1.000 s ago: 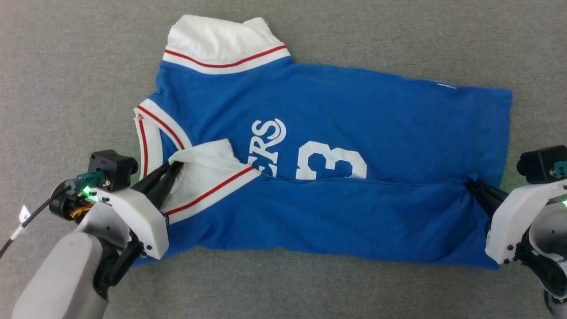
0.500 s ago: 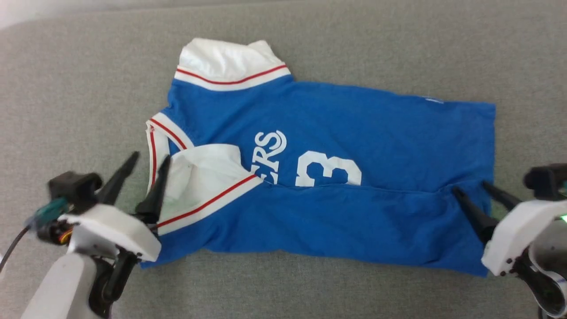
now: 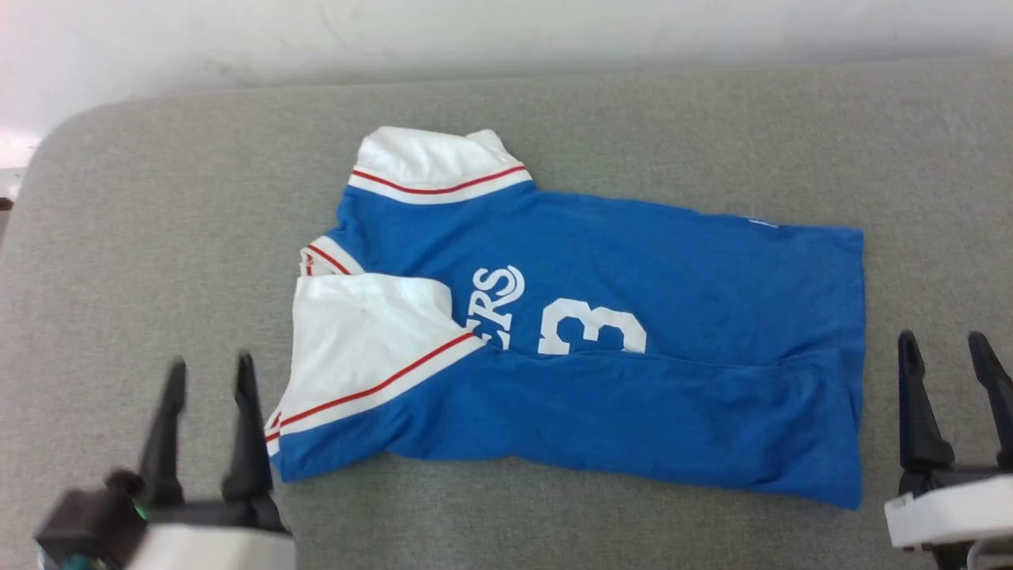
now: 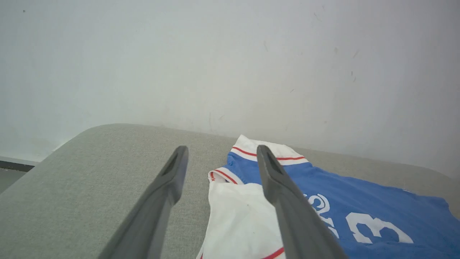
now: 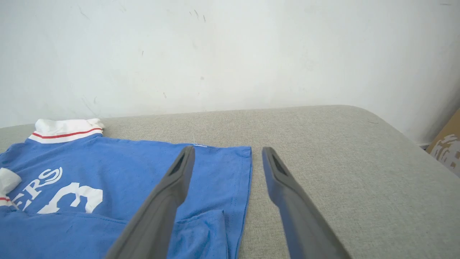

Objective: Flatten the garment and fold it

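The head view looks from above, steeply down on the grey surface (image 3: 158,198), with the garment (image 3: 633,261) in mid-frame. Both wrist views sit low and close, facing nearly level to the white wall (image 4: 230,54); the left one has the garment at lower right, the right one at lower left

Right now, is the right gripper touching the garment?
Apart. Head view: the open right gripper sits beside the garment, with a strip of bare grey surface between its fingers and the hem.
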Robot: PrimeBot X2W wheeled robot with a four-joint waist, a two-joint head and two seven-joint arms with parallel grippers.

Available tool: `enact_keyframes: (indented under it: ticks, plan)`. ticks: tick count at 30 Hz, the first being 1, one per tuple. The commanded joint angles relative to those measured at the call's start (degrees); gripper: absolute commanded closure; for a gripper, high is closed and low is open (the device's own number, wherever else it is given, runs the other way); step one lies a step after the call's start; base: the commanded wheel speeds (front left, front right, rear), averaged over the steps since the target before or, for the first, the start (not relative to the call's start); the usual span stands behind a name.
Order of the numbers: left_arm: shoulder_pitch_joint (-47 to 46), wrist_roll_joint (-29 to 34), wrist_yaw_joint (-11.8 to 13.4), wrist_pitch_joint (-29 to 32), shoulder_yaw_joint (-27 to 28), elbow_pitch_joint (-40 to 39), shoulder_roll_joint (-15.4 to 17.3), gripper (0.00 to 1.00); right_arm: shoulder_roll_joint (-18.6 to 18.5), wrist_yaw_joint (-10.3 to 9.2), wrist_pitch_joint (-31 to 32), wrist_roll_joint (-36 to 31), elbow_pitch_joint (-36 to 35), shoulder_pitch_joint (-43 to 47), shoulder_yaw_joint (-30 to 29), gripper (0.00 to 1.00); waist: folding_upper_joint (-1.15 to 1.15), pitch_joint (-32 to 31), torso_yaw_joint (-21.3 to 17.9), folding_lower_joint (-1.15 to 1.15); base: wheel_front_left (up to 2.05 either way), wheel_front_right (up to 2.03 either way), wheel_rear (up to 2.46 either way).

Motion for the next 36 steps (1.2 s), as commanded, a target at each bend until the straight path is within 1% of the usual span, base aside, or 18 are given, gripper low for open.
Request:
enact_keyframes:
  ticks: [1, 3, 6, 9, 10, 13, 17, 20, 23, 26, 28, 30, 33, 35, 36]
  plan:
    - [2.2, 1.3, -0.9, -0.2, 0.5, 0.7, -1.2, 0.0, 0.8, -0.04, -2.9, -1.9, 0.0, 1.2, -0.7, 0.0, 0.0, -1.4, 1.1, 0.01, 0.0, 0.0, 0.0]
    - [3.4, 3.2, -1.7, -0.2, 0.7, 1.9, -2.4, 0.0, 1.3, -0.04, -5.9, -2.9, 0.8, 2.4, -1.0, 0.0, 0.0, -2.0, 1.4, 0.01, 0.0, 0.0, 0.0]
    - [4.1, 4.2, -2.4, -0.2, 1.1, 4.0, -3.8, 0.0, 1.4, -0.04, -8.1, -1.1, 3.5, 3.5, -0.9, 0.0, 0.0, -2.5, 1.7, 0.01, 0.0, 0.0, 0.0]
    - [4.3, 4.9, -2.5, -0.1, 0.6, 5.7, -3.5, 0.0, 1.4, -0.04, -8.9, -1.1, 4.7, 3.6, -0.5, 0.0, 0.0, -2.5, 1.8, 0.01, 0.0, 0.0, 0.0]
    - [4.0, 5.1, -2.6, 0.8, 0.3, 6.4, -3.1, 0.0, 1.4, -0.04, -9.0, -1.2, 5.1, 3.6, -0.2, 0.0, 0.0, -2.4, 1.8, 0.01, 0.0, 0.0, 0.0]
    - [2.2, 5.5, -3.3, 5.5, -0.7, 7.7, -1.2, 0.0, 1.4, -0.04, -9.5, -1.8, 5.7, 2.9, -0.2, 0.0, 0.0, -2.0, 1.8, 0.01, 0.0, 0.0, 0.0]
    - [-0.8, 5.4, -5.4, 14.7, -2.5, 9.2, 2.4, 0.0, 1.4, -0.04, -9.9, -2.1, 6.6, 1.9, 0.1, 0.0, 0.0, -1.1, 1.5, 0.01, 0.0, 0.0, 0.0]
    - [-3.1, 3.9, -6.8, 20.4, -3.0, 9.7, 4.1, 0.0, 1.4, -0.04, -10.1, -2.2, 7.4, 1.3, 0.7, 0.0, 0.0, -0.2, 1.0, 0.01, 0.0, 0.0, 0.0]
    - [-4.5, 3.2, -7.2, 26.3, -3.3, 10.8, 6.0, 0.0, 1.4, -0.04, -10.3, -2.1, 8.0, 0.9, 1.2, 0.0, 0.0, 0.6, 0.4, 0.01, 0.0, 0.0, 0.0]
    - [-5.2, 2.7, -6.9, 31.1, -3.3, 11.7, 7.5, 0.0, 1.5, -0.04, -10.3, -1.9, 8.5, 0.7, 1.7, 0.0, 0.0, 1.4, -0.3, 0.01, 0.0, 0.0, 0.0]
    - [-5.3, 1.9, -6.5, 34.1, -3.1, 12.4, 7.9, 0.0, 1.5, -0.04, -10.4, -1.9, 8.7, 0.5, 1.8, 0.0, 0.0, 1.8, -0.7, 0.01, 0.0, 0.0, 0.0]
    - [-5.4, 1.3, -6.7, 36.0, -3.2, 12.5, 8.3, 0.0, 1.5, -0.04, -10.4, -1.9, 8.9, 0.3, 1.8, 0.0, 0.0, 2.3, -1.1, 0.01, 0.0, 0.0, 0.0]
    - [-5.9, -0.8, -7.3, 37.8, -3.5, 12.6, 7.7, 0.0, 1.5, -0.04, -10.4, -2.0, 9.2, 0.3, 1.5, 0.0, 0.0, 2.7, -1.2, 0.01, 0.0, 0.0, 0.0]
    - [-6.0, -3.2, -7.9, 40.0, -4.1, 13.2, 6.8, 0.0, 1.5, -0.04, -10.3, -2.1, 9.3, 0.2, 1.5, 0.0, 0.0, 2.9, -1.3, 0.01, 0.0, 0.0, 0.0]
    - [-6.0, -3.7, -8.4, 41.3, -4.8, 13.4, 6.9, 0.58, 1.5, -0.04, -10.1, -2.3, 9.4, 0.1, 1.7, 0.0, 0.0, 2.9, -1.4, 0.01, 0.0, 0.0, 0.0]
